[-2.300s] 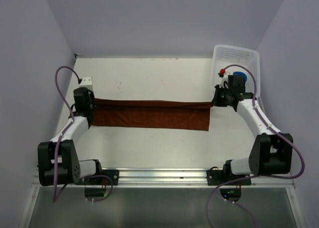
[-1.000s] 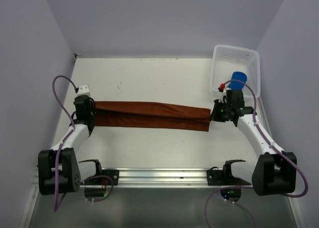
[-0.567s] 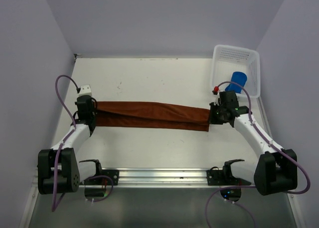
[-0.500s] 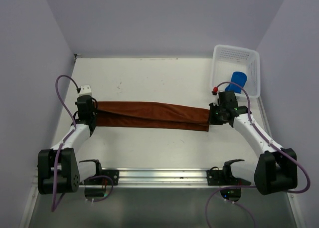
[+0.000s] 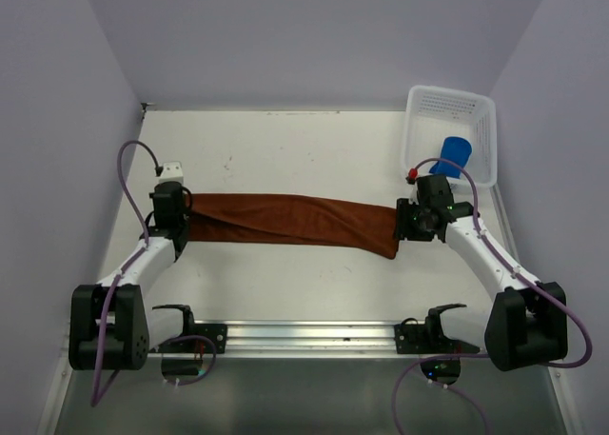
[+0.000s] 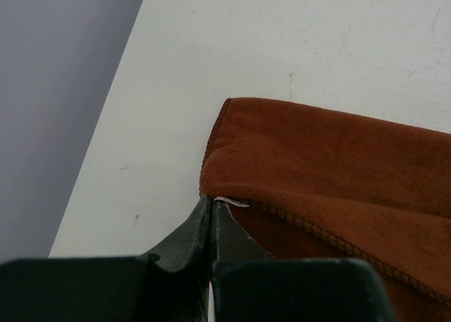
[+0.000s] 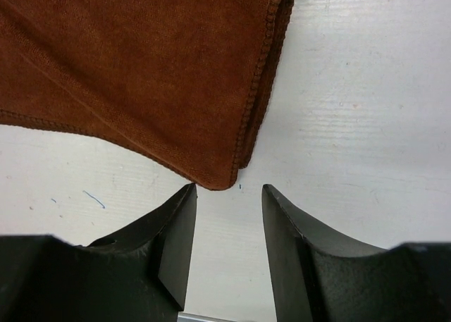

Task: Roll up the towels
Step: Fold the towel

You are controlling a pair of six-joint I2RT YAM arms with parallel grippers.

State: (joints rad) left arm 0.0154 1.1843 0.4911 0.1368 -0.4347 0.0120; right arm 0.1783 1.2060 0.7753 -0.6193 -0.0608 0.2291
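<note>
Release at right hand [image 7: 228, 190], now parted just clear of folded rust-brown cloth towel [image 5: 285, 221] on white desk [image 5: 285, 149]; left hand [image 6: 213, 208] still pinching opposite end, rolling likely next.

One towel [image 5: 285, 221] lies left to right across the middle of the tabletop [image 5: 285, 149], its left end at the left tool [image 5: 185, 227], its right end just beside the right tool [image 5: 403, 229]; behind that tool, far right, a basket [image 5: 481, 135] holds a blue cup-like object [image 5: 456, 154].
</note>
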